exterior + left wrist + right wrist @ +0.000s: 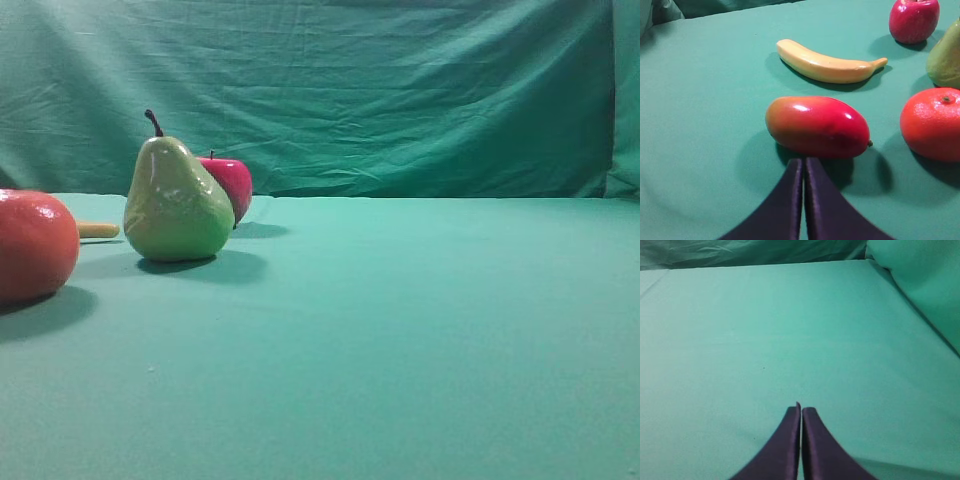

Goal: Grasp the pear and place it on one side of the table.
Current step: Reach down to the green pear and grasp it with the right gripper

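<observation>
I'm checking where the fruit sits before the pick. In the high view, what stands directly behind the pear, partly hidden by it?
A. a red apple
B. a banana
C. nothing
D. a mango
A: in the high view the red apple peeks out from behind the right shoulder of the pear, which covers its left part.

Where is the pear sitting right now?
In the exterior high view, the pear stands upright at the table's left, just before the red apple, right of the orange fruit.
</observation>
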Motion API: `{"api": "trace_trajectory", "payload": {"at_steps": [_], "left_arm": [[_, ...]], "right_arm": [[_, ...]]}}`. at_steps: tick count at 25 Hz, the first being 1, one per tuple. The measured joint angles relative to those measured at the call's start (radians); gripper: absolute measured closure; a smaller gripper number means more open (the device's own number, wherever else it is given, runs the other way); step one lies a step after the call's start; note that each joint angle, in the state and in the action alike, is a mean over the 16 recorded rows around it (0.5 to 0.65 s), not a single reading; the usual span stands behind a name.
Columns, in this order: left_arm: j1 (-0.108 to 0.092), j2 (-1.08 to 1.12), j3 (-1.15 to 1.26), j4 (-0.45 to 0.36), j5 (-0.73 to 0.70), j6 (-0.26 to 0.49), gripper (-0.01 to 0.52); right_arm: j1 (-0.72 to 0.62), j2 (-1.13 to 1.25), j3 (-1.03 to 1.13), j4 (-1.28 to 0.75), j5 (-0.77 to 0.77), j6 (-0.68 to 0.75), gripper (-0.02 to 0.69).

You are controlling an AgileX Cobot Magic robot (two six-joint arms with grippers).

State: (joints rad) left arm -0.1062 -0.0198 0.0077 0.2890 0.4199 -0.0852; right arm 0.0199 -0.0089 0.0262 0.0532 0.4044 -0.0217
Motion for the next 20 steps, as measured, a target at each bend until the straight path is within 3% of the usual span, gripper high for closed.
{"api": "trace_trajectory", "payload": {"at_steps": [20], "left_arm": [[0.000, 0.000, 0.000, 0.000, 0.000, 0.000, 0.514]], "right_arm": [[0.000, 0.000, 0.000, 0.000, -0.001, 0.017, 0.665]]}}
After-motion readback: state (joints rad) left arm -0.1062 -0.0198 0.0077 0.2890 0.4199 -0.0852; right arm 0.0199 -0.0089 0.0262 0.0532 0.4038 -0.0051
